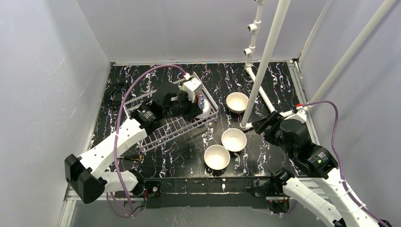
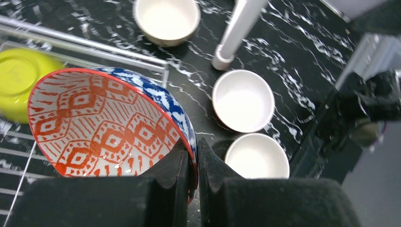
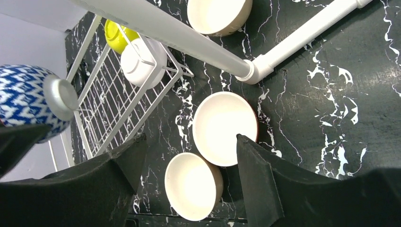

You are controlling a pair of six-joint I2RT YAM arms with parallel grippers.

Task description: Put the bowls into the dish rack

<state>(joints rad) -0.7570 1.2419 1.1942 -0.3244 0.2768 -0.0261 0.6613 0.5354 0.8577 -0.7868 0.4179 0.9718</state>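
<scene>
Overhead view looks down from behind; both close wrist views share the tabletop bowls (image 2: 243,100).

White arms (image 1: 113,142), black hands (image 2: 196,158) (image 3: 189,142), purplish cables (image 1: 161,67)

The patterned bowl (image 2: 108,127) partly hides the yellow-green bowl (image 2: 19,80).

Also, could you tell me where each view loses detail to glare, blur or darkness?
Top external: the nearest bowl is washed-out white inside, and the left gripper merges with the dark table. Left wrist: the patterned bowl is sharp, the fingers black and soft. Right wrist: the right gripper is featureless black; the white pipe glares.
</scene>
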